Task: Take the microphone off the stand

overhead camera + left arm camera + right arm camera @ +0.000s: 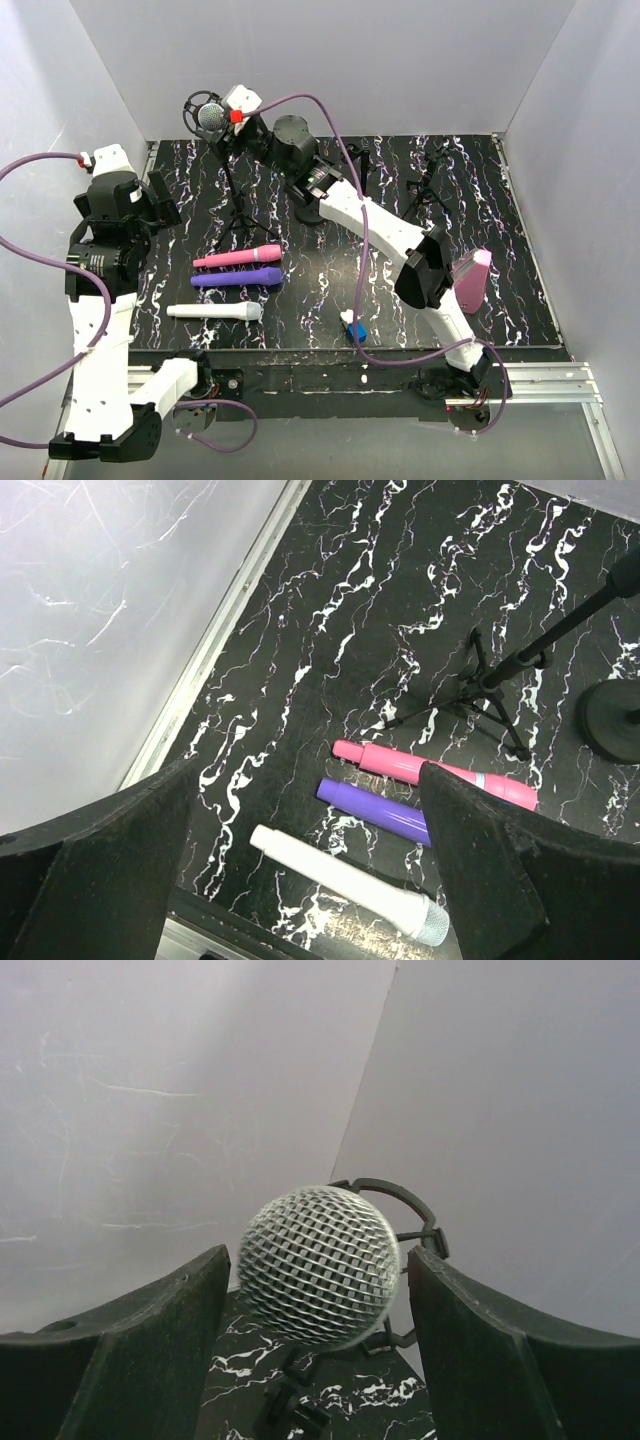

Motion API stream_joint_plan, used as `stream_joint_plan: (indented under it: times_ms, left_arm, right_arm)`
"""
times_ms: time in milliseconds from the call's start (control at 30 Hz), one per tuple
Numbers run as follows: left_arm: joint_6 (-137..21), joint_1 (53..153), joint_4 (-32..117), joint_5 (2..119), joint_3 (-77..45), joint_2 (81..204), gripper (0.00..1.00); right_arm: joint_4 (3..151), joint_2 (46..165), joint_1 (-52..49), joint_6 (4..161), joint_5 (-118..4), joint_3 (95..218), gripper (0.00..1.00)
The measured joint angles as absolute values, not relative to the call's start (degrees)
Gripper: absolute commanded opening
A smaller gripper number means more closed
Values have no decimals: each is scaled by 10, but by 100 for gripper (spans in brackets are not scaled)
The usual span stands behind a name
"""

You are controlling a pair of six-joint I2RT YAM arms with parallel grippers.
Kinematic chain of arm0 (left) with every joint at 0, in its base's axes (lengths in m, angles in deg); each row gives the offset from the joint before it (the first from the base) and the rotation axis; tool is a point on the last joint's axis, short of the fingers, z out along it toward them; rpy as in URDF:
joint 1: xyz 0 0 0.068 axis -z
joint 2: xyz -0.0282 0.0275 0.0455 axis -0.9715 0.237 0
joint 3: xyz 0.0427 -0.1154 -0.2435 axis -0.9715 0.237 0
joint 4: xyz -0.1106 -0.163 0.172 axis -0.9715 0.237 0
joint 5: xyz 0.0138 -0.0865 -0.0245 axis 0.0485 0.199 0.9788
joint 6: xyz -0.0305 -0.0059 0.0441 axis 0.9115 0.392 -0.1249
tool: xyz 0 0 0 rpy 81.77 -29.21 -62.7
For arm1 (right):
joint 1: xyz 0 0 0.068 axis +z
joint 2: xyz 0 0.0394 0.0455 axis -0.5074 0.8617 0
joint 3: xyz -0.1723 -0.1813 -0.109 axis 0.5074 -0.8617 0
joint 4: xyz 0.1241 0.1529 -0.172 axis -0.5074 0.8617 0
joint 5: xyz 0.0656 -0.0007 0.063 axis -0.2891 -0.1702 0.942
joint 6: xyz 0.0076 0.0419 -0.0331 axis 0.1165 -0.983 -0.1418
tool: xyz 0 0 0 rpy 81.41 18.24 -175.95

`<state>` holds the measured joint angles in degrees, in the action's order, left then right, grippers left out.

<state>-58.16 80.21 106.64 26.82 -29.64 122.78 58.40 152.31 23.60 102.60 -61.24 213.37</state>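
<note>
The microphone (210,118) with a silver mesh head sits in the black ring clip (402,1196) on top of a tripod stand (232,185) at the back left. My right gripper (222,113) is open around the head: in the right wrist view the mesh ball (320,1265) fills the space between the two fingers, with a narrow gap on each side. My left gripper (163,200) hangs open above the table's left side with nothing between its fingers (110,870).
Three loose microphones lie left of centre: pink (238,257), purple (237,277), white (215,311). A round-based stand (312,210) and small tripods (425,185) stand at the back. A pink object (472,280) sits at the right front and a small blue-and-white object at the front centre.
</note>
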Motion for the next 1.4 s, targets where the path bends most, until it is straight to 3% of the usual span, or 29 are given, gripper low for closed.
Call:
stream_joint_plan:
  times_ms: [133, 267, 400, 567, 667, 733, 767, 933, 1067, 1400]
  left_arm:
    - [-575, 785, 1066, 292, -294, 1228, 90]
    - [-579, 780, 1065, 318, -280, 1228, 89]
    - [-597, 780, 1061, 340, -259, 1228, 88]
    - [-649, 777, 1007, 436, -229, 1215, 74]
    - [-674, 774, 969, 534, -233, 1211, 71]
    - [-672, 771, 970, 592, -273, 1236, 69]
    - [-669, 768, 967, 612, -295, 1251, 67]
    - [-644, 717, 951, 713, -401, 1352, 58]
    - [-577, 650, 937, 839, -480, 1449, 56]
    - [-438, 600, 876, 1056, -535, 1598, 52]
  right_arm:
    - [583, 1524, 224, 1012, -620, 2138, 63]
    - [583, 1530, 215, 1006, -608, 2163, 45]
    - [598, 1534, 202, 988, -573, 2176, 33]
    - [622, 1534, 184, 962, -524, 2186, 25]
    - [632, 1531, 163, 938, -474, 2186, 18]
    - [640, 1527, 147, 915, -434, 2186, 10]
    - [646, 1524, 139, 903, -412, 2186, 2]
    - [661, 1515, 105, 847, -320, 2186, 1]
    - [661, 1504, 90, 813, -270, 2175, 1]
    - [642, 1475, 81, 767, -236, 2129, 1]
